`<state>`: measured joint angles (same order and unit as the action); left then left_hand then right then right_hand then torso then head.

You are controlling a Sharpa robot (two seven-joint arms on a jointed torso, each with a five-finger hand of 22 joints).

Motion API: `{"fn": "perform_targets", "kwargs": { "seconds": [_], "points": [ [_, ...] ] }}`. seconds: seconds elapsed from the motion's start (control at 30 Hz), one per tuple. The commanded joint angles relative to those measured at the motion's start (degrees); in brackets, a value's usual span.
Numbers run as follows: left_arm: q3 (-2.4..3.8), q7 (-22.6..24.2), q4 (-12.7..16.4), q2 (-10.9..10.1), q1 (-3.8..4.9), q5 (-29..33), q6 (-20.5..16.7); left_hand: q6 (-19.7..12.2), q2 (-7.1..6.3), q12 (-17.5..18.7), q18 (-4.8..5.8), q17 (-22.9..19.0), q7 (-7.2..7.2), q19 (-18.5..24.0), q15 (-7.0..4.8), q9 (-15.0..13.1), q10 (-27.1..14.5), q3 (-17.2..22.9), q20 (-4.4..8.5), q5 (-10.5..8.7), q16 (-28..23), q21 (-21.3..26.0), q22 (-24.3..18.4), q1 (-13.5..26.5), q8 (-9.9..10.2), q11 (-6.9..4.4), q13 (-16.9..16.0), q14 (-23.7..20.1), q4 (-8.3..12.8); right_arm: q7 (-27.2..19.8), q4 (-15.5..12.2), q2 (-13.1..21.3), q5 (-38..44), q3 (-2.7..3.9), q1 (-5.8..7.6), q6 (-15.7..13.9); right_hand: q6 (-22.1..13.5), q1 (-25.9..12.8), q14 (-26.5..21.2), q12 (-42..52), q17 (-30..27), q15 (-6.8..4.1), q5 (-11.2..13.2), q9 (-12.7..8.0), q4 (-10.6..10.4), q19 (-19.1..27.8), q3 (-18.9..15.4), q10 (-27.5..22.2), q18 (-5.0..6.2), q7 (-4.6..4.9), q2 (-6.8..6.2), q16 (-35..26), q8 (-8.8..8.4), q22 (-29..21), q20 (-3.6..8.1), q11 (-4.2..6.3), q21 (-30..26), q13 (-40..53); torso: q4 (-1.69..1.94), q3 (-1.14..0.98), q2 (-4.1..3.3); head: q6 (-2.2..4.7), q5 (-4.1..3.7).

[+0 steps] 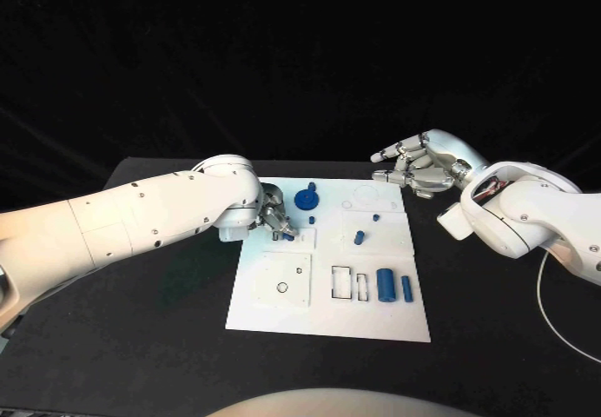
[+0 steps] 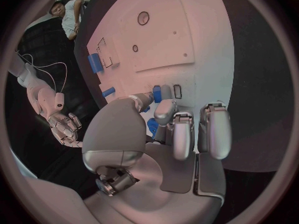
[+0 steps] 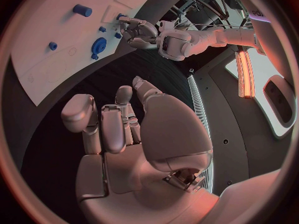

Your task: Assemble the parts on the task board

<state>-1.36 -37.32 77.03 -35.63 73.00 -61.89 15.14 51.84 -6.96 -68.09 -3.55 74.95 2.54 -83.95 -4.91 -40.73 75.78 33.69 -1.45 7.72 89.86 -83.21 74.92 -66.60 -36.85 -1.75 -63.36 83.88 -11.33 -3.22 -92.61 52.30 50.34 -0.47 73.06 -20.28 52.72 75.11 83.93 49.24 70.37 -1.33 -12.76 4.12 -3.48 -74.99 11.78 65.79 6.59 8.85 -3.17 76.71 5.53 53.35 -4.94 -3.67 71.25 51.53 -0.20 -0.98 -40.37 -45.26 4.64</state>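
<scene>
The white task board [image 1: 328, 308] lies in the middle of the table. My left hand [image 1: 275, 221] is low over its far left part. Thumb and a finger pinch a small blue part [image 1: 287, 234], which stands on the board, also seen at the fingertips [image 2: 157, 93] beside a small slot. A second small peg [image 1: 312, 220] sits just beyond it. A blue round part [image 1: 307, 201] lies at the far edge. My right hand [image 1: 419, 169] hovers past the board's far right corner, fingers apart and holding nothing.
Two blue cylinders [image 1: 386, 282] lie at the board's near right, beside rectangular slots [image 1: 342, 283]. Another blue peg [image 1: 359, 236] sits mid-board. A round hole [image 1: 283, 287] marks the near left panel. Black table surrounds the board.
</scene>
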Motion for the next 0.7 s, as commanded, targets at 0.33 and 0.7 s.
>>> {"fn": "perform_targets", "kwargs": {
  "seconds": [0.33,0.7],
  "points": [
    [-0.21,0.2,-0.7,0.9,-0.23,-0.4,3.0,2.0,1.29,-1.3,1.24,15.1,-0.86,-1.2,-0.38,0.3,1.4,1.4,0.25,-0.17,0.1,-0.6,5.4,5.1,0.2,-0.41,-1.3,6.1,2.1,0.0,-0.1,0.0,0.2,-0.01,-0.04,1.0,0.4,0.1,2.1,0.2,-0.1,0.31,-0.5,0.1,0.0,0.2,-0.1,0.0,0.26,0.09,0.53,-0.3,0.22,-0.1,0.08,0.06,-0.3,-0.1,-0.06,-0.07,0.00,-0.23,-0.09],
    [-0.18,0.2,-1.2,1.4,-0.22,-1.2,3.2,3.5,1.03,-2.0,1.28,15.1,-1.06,-1.3,-0.51,0.5,2.1,-1.9,0.41,-0.33,0.1,-0.6,5.6,8.6,0.7,-0.57,-2.1,6.1,0.2,0.0,-0.2,0.1,0.2,-0.01,-0.04,1.2,0.4,-0.1,2.1,0.2,-0.1,0.31,-0.5,0.1,-0.2,0.2,-0.1,0.1,0.26,0.09,0.57,-0.3,0.25,-0.1,0.08,0.05,-0.3,-0.1,0.00,-0.08,-0.02,-0.42,-0.25]
  ]
}}
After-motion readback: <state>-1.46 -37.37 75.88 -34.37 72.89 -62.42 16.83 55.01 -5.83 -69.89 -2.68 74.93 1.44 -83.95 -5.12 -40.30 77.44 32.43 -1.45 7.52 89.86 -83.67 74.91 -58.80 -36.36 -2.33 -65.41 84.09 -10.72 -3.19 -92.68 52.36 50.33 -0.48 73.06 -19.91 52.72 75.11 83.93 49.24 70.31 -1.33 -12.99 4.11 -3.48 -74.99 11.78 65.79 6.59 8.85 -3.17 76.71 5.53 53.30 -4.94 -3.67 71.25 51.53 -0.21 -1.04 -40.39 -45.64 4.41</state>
